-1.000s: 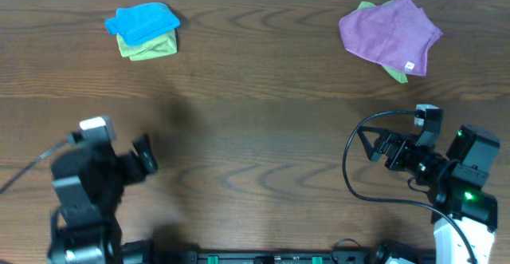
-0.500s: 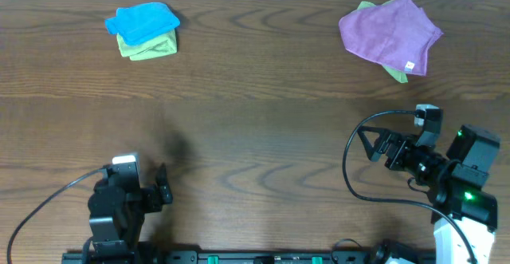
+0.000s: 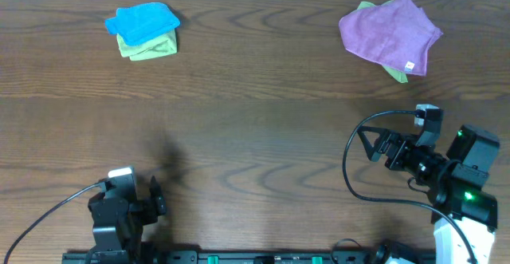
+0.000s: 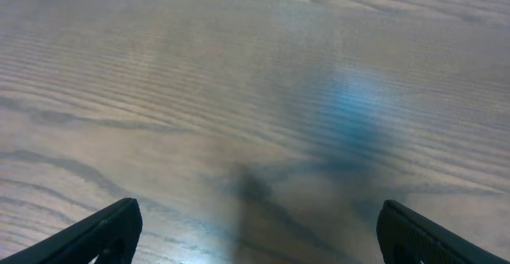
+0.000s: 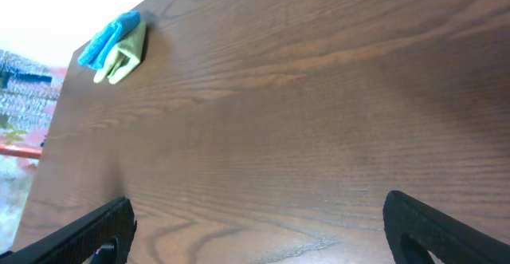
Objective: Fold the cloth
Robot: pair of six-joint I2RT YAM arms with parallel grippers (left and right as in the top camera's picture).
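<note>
Left tool [image 4: 263, 236] and right tool [image 5: 259, 232] spread wide, empty, cloth [image 3: 142, 21] folded atop lime-green cloth [image 3: 150, 49]

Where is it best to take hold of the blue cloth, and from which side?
The blue cloth lies on a green cloth, and its left end sticks out past the green one. Grip that end from above, so that probably only blue gets pinched.
</note>
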